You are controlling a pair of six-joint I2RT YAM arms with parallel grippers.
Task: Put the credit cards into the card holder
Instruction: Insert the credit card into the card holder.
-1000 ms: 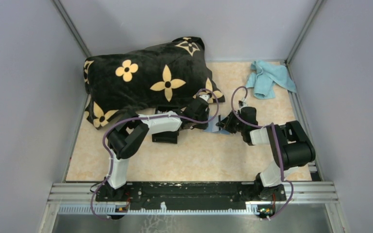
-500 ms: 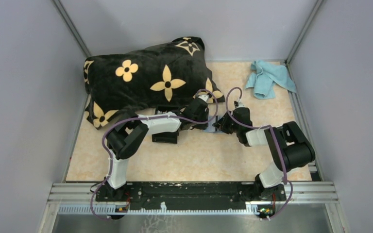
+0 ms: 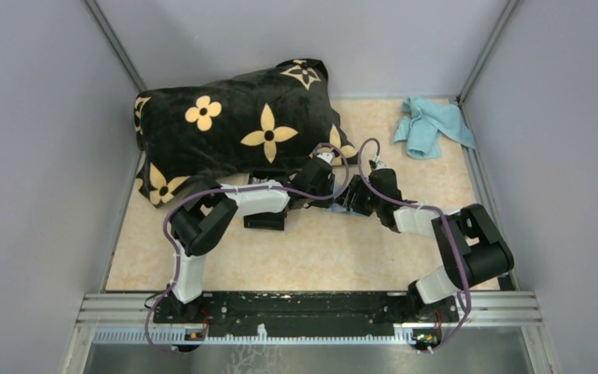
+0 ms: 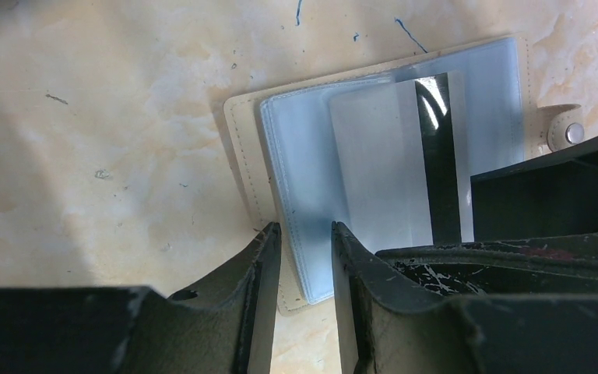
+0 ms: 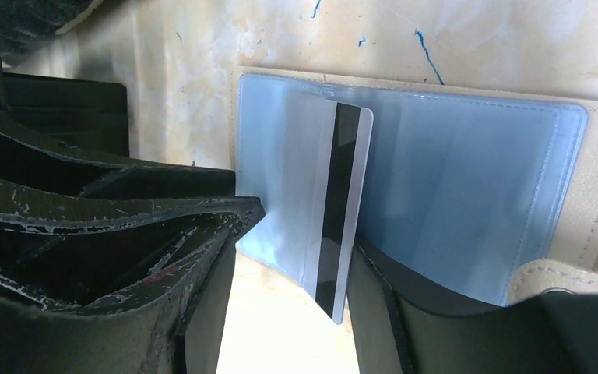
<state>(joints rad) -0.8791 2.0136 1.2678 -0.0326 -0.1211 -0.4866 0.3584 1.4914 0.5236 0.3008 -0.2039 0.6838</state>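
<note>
The card holder [image 4: 243, 156] lies open on the table, a beige case with clear bluish sleeves [image 5: 467, 179]. A grey credit card [image 4: 393, 164] with a dark stripe sits partly inside one sleeve. In the right wrist view the credit card [image 5: 335, 210] sticks out towards me, tilted up. My right gripper [image 5: 304, 234] is open around its free end, and the card stands close to the right-hand finger. My left gripper [image 4: 305, 227] stands slightly open astride the sleeve's near edge, with a gap showing between its fingers. In the top view both grippers [image 3: 341, 199] meet tip to tip over the holder.
A big black pillow with yellow flowers [image 3: 233, 128] fills the back left, just behind the left arm. A light blue cloth [image 3: 432, 125] lies at the back right. A black boxy object [image 3: 265, 220] sits under the left forearm. Grey walls close in three sides.
My right gripper has slid left towards the left gripper and gone from shut to open, letting go of the card. The left arm has stayed put.
</note>
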